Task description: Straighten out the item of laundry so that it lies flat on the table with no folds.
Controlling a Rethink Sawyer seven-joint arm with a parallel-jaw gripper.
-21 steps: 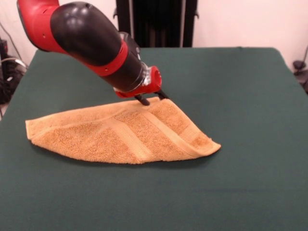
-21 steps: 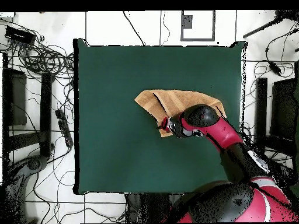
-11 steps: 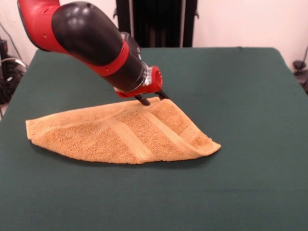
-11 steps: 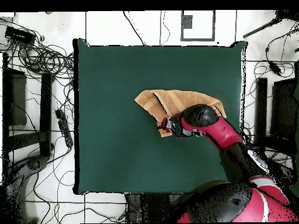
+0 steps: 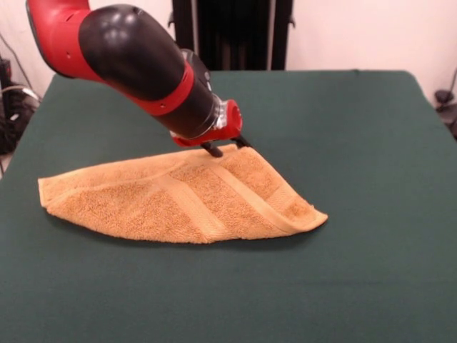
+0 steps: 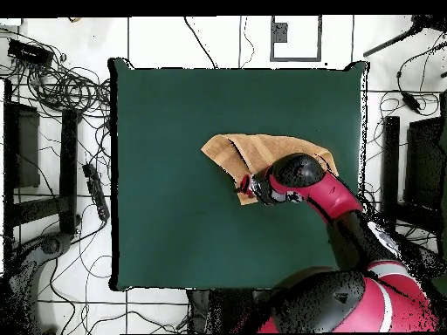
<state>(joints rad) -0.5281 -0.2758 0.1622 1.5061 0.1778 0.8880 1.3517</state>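
The item of laundry (image 5: pixel 186 200) is a golden-orange towel folded over into a flat, roughly triangular shape on the dark green table (image 5: pixel 357 143). Woven bands run diagonally across its top layer. My gripper (image 5: pixel 227 146) is down at the towel's far corner, open, with a dark fingertip (image 5: pixel 211 150) on either side of the corner's edge. In the overhead view the towel (image 6: pixel 253 148) lies right of the table's (image 6: pixel 175 227) middle. The gripper (image 6: pixel 244 185) is at its lower left corner, and my arm covers part of the cloth.
Cables and stands (image 6: pixel 70 96) lie on the floor around the table in the overhead view. A black frame (image 5: pixel 228 32) stands behind the table's far edge.
The arm's upper part has shifted very slightly. The gripper tips and the towel have stayed where they were.
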